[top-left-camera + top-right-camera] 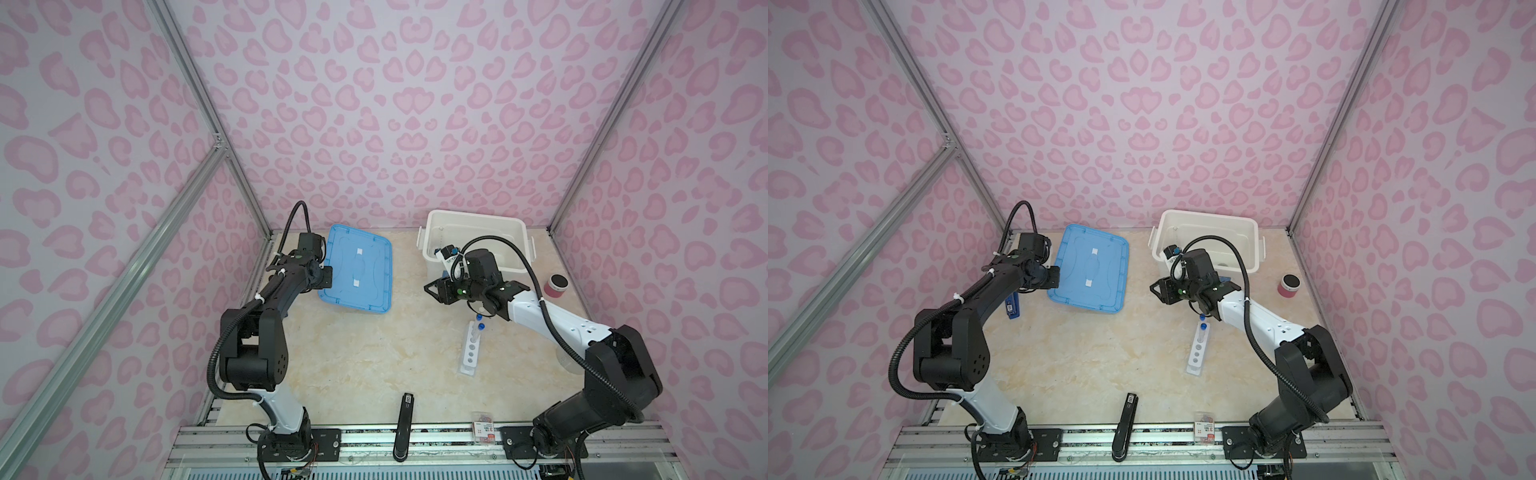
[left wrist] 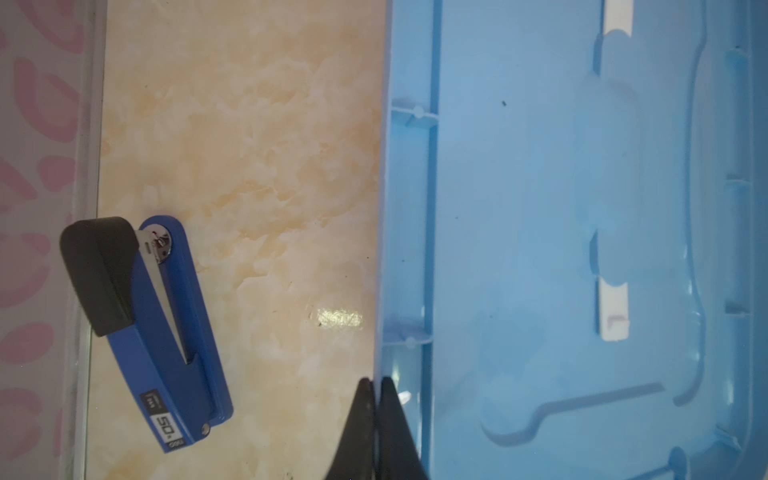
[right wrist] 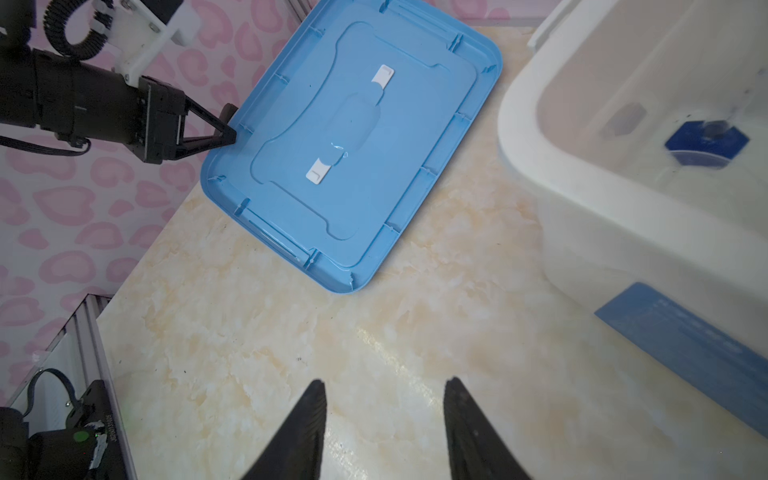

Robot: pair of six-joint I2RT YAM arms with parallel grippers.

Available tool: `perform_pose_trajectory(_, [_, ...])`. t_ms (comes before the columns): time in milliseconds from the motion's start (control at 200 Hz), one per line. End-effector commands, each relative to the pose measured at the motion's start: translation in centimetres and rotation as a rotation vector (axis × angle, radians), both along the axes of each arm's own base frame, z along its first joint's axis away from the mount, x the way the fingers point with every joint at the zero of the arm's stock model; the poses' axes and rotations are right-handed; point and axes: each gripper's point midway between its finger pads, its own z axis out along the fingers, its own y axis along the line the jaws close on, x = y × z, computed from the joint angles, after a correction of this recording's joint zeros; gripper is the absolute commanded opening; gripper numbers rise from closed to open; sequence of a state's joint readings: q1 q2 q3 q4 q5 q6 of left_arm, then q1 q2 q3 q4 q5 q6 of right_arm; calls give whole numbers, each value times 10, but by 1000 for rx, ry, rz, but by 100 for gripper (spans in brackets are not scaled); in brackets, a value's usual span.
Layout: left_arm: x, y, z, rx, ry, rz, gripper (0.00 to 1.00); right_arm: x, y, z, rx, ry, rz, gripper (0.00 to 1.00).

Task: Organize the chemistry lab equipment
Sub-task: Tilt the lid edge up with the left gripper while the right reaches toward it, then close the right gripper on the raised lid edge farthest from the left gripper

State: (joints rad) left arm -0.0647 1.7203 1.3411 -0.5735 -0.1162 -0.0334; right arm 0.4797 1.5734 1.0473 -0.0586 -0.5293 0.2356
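A white holed rack point(image 1: 471, 347) point(image 1: 1197, 347) lies on the table at centre right, with blue-capped test tubes point(image 1: 481, 323) point(image 1: 1202, 325) at its far end. A blue-based glass cylinder point(image 3: 705, 142) sits inside the white bin point(image 1: 432, 257) point(image 1: 1208, 216) point(image 3: 582, 232). My right gripper point(image 1: 431, 293) point(image 1: 1155, 289) point(image 3: 384, 386) hangs open over bare table in front of the bin, nothing between its fingers. My left gripper point(image 1: 328, 276) point(image 1: 1057, 277) point(image 2: 376, 382) point(image 3: 230, 124) is shut on the left rim of the blue lid point(image 1: 357, 270) point(image 1: 1090, 266) point(image 2: 540, 208) point(image 3: 353, 158).
A blue stapler point(image 1: 1013, 308) point(image 2: 166, 332) lies by the left wall. At the front edge are a black stapler point(image 1: 405, 424) point(image 1: 1125, 424) and a small box point(image 1: 484, 428). A pink black-topped can point(image 1: 557, 284) point(image 1: 1289, 286) stands far right. A flat blue piece point(image 3: 685, 345) lies beside the bin.
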Motion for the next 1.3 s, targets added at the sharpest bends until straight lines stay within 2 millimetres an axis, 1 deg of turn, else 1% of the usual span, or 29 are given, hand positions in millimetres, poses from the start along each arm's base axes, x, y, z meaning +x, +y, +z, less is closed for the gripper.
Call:
perform_pose_trajectory(0, [4, 0, 36, 0, -83, -11, 3, -2, 18, 5, 113, 6, 65, 50])
perform_pose_trajectory(145, [-3, 0, 67, 5, -137, -19, 4, 0, 27, -5, 152, 36, 89, 53])
perform_pose_trajectory(245, [-7, 1, 86, 7, -175, -20, 4, 2, 33, -5, 190, 40, 103, 53])
perform_pose_trajectory(315, [-12, 1, 97, 6, -195, -24, 4, 2, 37, 0, 219, 31, 120, 55])
perform_pose_trajectory(390, [-17, 0, 109, -3, -216, -27, 4, 1, 39, 9, 235, 8, 139, 59])
perform_pose_trajectory(535, [-29, -11, 136, -67, -272, -56, 4, 2, 43, 23, 273, -21, 176, 69])
perform_pose_trajectory(630, [-40, -16, 151, -99, -295, -77, 4, 5, 46, 30, 294, -29, 181, 72])
perform_pose_trajectory(730, [-50, -20, 160, -117, -314, -97, 4, 9, 49, 44, 330, -40, 180, 73])
perform_pose_trajectory(820, [-60, -24, 168, -134, -334, -118, 4, 9, 54, 67, 385, -70, 192, 73])
perform_pose_trajectory(885, [-64, -27, 173, -152, -346, -133, 4, 11, 57, 77, 410, -84, 200, 74])
perform_pose_trajectory(1015, [-72, -37, 188, -203, -393, -164, 4, 15, 61, 81, 435, -79, 210, 74])
perform_pose_trajectory(1160, [-78, -44, 189, -244, -406, -193, 4, 15, 71, 94, 504, -80, 221, 74])
perform_pose_trajectory(1295, [-82, -45, 195, -246, -426, -199, 4, 15, 76, 93, 497, -68, 225, 74])
